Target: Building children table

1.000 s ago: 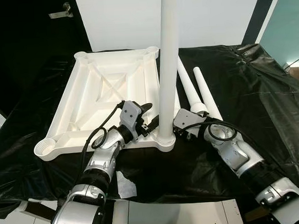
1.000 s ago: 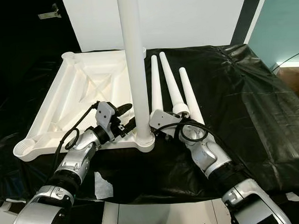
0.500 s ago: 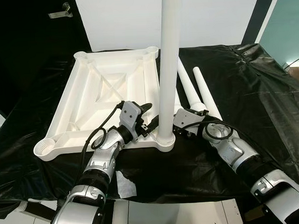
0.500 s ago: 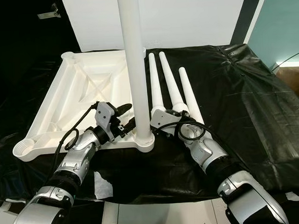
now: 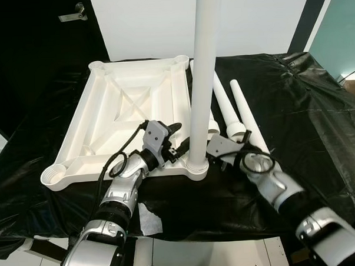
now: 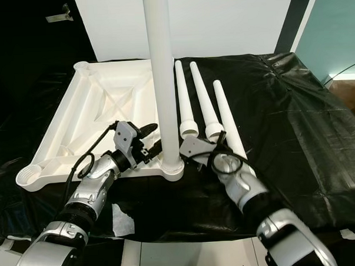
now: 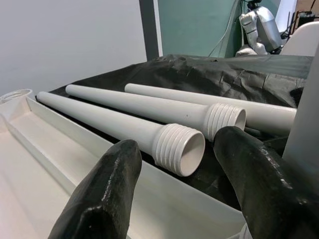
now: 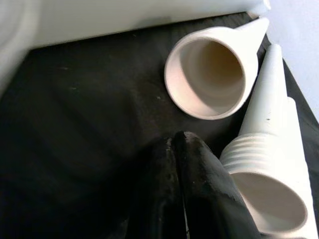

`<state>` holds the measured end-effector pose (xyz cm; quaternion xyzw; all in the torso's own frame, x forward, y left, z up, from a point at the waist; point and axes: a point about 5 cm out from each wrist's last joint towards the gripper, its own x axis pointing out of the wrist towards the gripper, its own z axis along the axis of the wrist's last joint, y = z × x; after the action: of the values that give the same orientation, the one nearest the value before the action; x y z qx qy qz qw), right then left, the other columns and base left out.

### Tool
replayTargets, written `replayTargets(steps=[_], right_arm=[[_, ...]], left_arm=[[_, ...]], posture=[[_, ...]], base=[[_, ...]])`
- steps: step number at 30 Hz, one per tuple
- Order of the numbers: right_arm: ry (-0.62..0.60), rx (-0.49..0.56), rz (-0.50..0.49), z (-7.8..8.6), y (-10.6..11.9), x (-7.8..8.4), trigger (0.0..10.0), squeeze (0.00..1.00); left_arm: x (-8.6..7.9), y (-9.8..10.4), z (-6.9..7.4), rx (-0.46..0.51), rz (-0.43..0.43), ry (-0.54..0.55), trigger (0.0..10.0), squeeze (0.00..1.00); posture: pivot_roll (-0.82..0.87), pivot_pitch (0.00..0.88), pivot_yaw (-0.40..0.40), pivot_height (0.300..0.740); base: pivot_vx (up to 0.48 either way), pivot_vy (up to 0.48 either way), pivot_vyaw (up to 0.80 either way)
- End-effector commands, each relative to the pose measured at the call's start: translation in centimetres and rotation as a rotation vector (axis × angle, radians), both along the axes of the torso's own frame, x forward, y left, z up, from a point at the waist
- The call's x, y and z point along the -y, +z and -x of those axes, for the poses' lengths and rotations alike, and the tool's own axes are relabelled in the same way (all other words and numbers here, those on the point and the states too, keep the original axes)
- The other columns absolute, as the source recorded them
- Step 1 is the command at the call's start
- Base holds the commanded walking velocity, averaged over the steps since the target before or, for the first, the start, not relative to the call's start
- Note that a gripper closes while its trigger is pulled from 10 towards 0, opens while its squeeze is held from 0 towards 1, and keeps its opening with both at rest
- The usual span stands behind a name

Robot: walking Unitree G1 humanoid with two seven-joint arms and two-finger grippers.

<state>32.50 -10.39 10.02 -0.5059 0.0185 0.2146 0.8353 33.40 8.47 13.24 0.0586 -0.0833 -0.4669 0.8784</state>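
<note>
The white table top (image 5: 123, 106) lies upside down on black sheeting. One white leg (image 5: 201, 79) stands upright in its near right corner socket. Three loose legs (image 6: 185, 103) (image 6: 203, 105) (image 6: 224, 113) lie side by side to the right, threaded ends toward me. My left gripper (image 5: 178, 139) is open at the table top's near rim, just left of the upright leg's base. Between its fingers (image 7: 104, 189), the left wrist view looks at the loose legs' threaded ends (image 7: 182, 147). My right gripper (image 5: 216, 146) is shut on nothing; its fingertips (image 8: 173, 142) hover just above the sheeting just short of two leg ends.
Black plastic sheeting (image 5: 294, 98) covers the work surface and hangs over the near edge. A white wall (image 5: 149, 22) rises behind it. Another empty socket (image 5: 52, 174) sits at the table top's near left corner. A white scrap (image 5: 149, 219) lies below the near edge.
My right arm has come down a little, uncovering more of the loose legs' threaded ends. The upright leg's top leans slightly further right. The left arm has not moved.
</note>
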Motion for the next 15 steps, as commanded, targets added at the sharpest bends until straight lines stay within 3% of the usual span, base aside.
replayTargets(steps=[1,2,3,9,15], right_arm=[[0.029,0.049,-0.019,0.5,1.0,-1.2,4.6,0.00],[0.030,0.061,-0.025,0.7,1.2,-1.4,8.9,0.00],[0.035,0.068,-0.034,0.8,1.5,-1.6,10.0,0.00],[0.056,0.095,-0.057,1.2,2.4,-2.0,10.0,0.00],[-0.014,0.229,-0.139,1.9,4.5,-1.0,10.0,0.00]], left_arm=[[1.1,-0.4,0.6,-0.012,-0.039,-0.135,10.0,0.00],[1.1,-0.4,0.6,-0.013,-0.039,-0.137,10.0,0.00],[1.2,-0.4,0.6,-0.014,-0.038,-0.139,10.0,0.00],[1.4,-0.4,0.6,-0.014,-0.037,-0.146,10.0,0.00],[1.2,0.0,0.5,0.007,-0.017,-0.132,10.0,0.00]], posture=[[-0.07,0.000,0.019,0.740],[-0.07,0.000,0.019,0.740],[-0.08,0.000,0.021,0.740],[-0.09,0.000,0.025,0.740],[-0.08,0.000,0.024,0.740]], base=[[0.000,0.000,0.00],[0.000,0.000,0.00],[0.000,0.000,0.00],[0.000,0.000,0.00],[0.000,0.000,0.00]])
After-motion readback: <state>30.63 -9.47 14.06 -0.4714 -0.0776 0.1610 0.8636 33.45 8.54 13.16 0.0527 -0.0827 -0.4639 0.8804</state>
